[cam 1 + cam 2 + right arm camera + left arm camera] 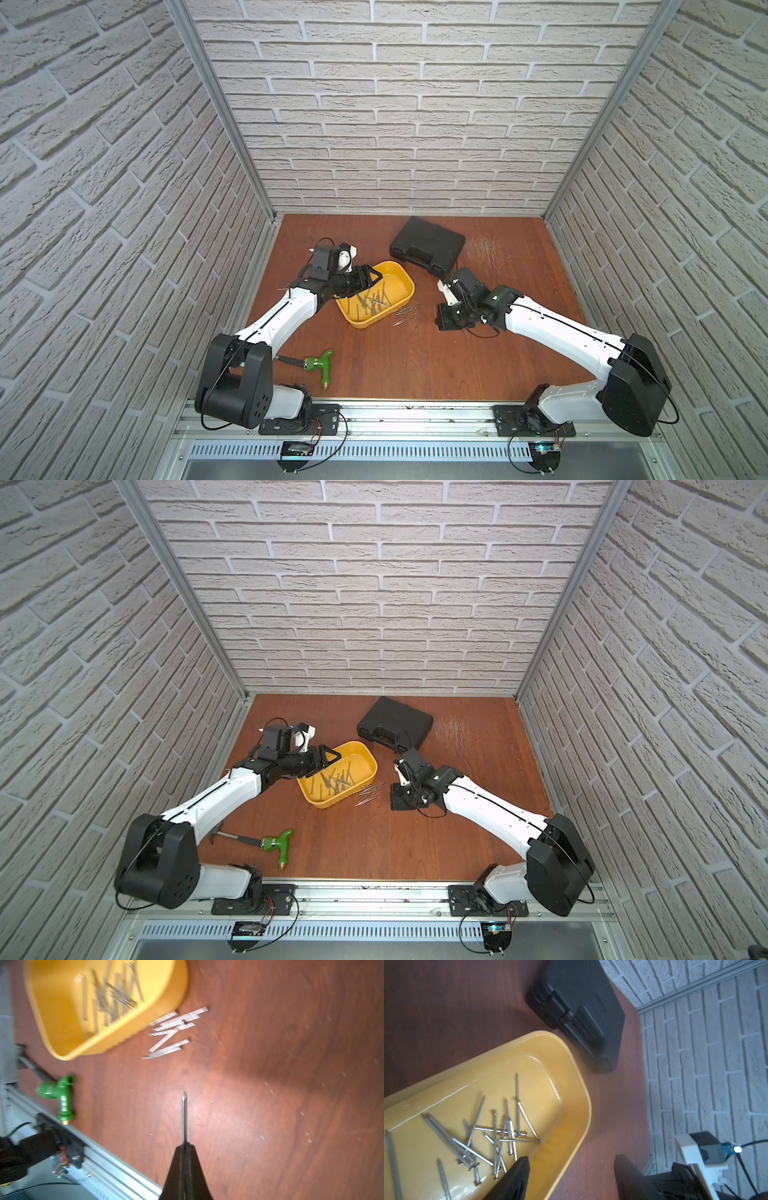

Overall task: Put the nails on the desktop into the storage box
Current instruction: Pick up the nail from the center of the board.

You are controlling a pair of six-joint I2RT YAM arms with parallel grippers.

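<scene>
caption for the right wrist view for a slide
Right end effector shut on one nail, loose nails beside the storage box.

No legible text or markings

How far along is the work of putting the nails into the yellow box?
Done: many nails lie in the storage box. In hand: the right fingers are shut on one nail; the left fingers stand open over the box, empty. Left: a small cluster of nails on the desktop beside the box.
</scene>
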